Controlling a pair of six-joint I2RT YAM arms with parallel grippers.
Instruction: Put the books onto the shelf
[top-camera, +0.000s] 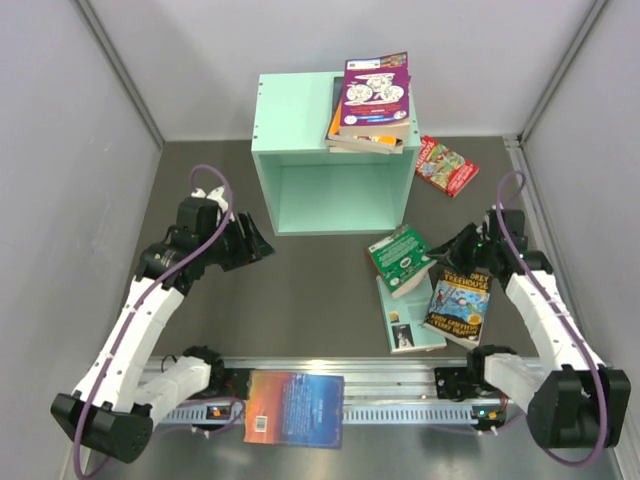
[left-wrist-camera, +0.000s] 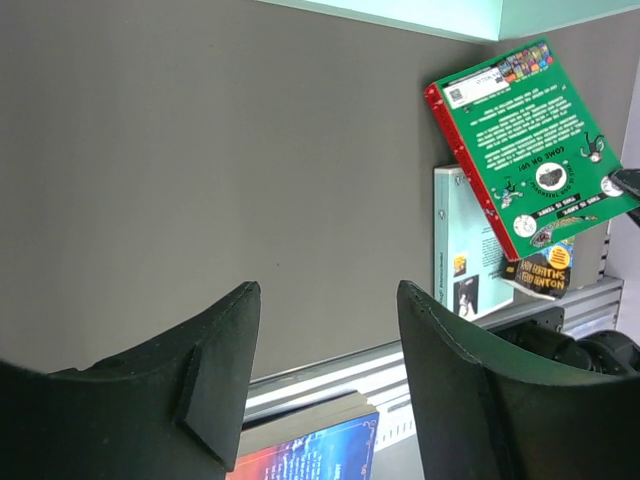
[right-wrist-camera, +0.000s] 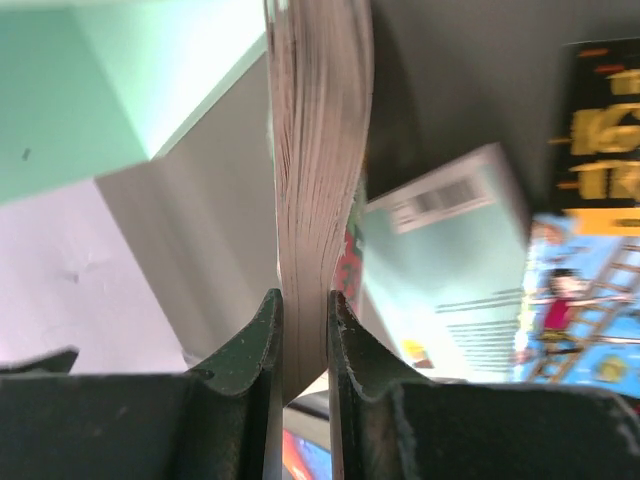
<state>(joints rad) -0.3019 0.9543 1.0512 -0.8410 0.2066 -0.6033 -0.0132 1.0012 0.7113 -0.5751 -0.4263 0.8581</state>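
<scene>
- Pinching the thin green paperback book (right-wrist-camera: 318, 150) by its page edge, the right gripper (right-wrist-camera: 305, 300) clamps it; light and bendy, it likely sags, so a hold near the spine looks stiffer.
- At nine o'clock the left gripper (left-wrist-camera: 328, 290) stands spread, holding nothing.

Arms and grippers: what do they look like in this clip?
The left arm and right arm have white links, black joints and bases, with a purple cable looping along each. The left gripper and right gripper each carry two dark, wedge-shaped fingers.

Glossy paper books (top-camera: 400, 258), matt table (top-camera: 310, 300), metal rail (top-camera: 390, 385)
</scene>
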